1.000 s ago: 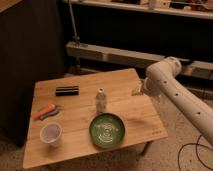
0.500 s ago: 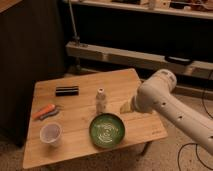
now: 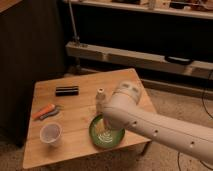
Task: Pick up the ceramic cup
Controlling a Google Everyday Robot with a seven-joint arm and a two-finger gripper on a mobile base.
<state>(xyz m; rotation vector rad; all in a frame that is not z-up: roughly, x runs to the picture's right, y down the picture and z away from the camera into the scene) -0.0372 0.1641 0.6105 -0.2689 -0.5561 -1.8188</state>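
The ceramic cup [image 3: 50,134] is a small pale cup with a wide round rim. It stands upright near the front left of the wooden table [image 3: 75,150]. My white arm [image 3: 150,125] reaches in from the lower right, across the table's right half. My gripper [image 3: 103,123] is at the arm's end, over the round green dish [image 3: 102,137]. It is well to the right of the cup and does not touch it. The arm hides part of the dish.
A whitish narrow-necked bottle [image 3: 100,99] stands just behind the dish, close to my arm. A black flat object [image 3: 66,90] lies at the back left. An orange-handled tool [image 3: 44,111] lies at the left edge. A dark cabinet and shelves stand behind the table.
My arm has swung left and forward from the table's right edge to over the green dish, coming closer to the cup. The objects on the table have not moved.
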